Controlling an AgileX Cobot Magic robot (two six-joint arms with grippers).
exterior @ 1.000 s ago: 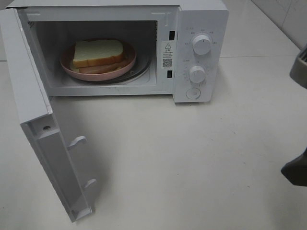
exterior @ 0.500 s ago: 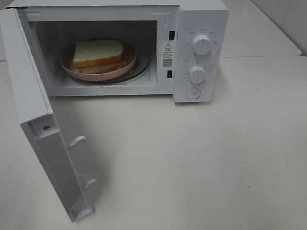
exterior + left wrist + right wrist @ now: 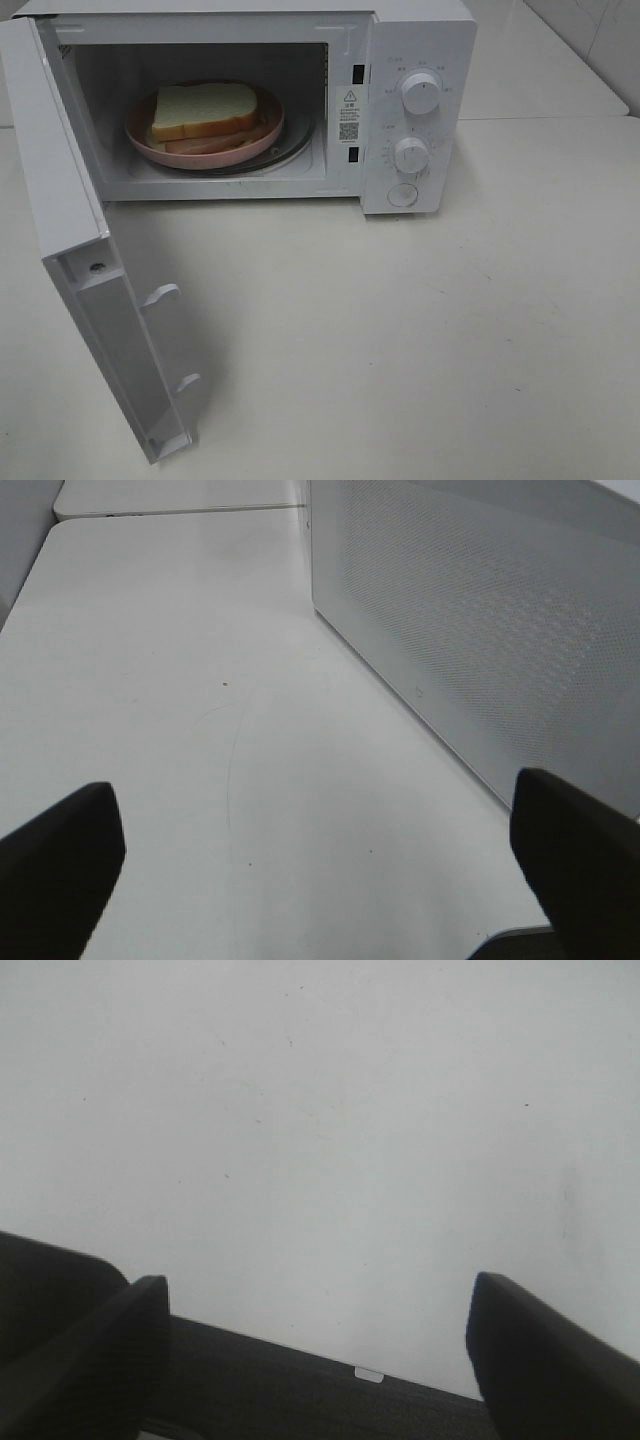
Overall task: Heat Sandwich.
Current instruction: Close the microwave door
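The sandwich sits inside the open microwave, well apart from both grippers. Your left gripper and right gripper stand wide apart, empty, over the counter. Next, I judge, push the door shut; it seems nearest your left gripper.

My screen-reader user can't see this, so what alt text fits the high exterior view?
A white microwave stands on a white table with its door swung wide open. Inside, a sandwich sits on a pink plate.
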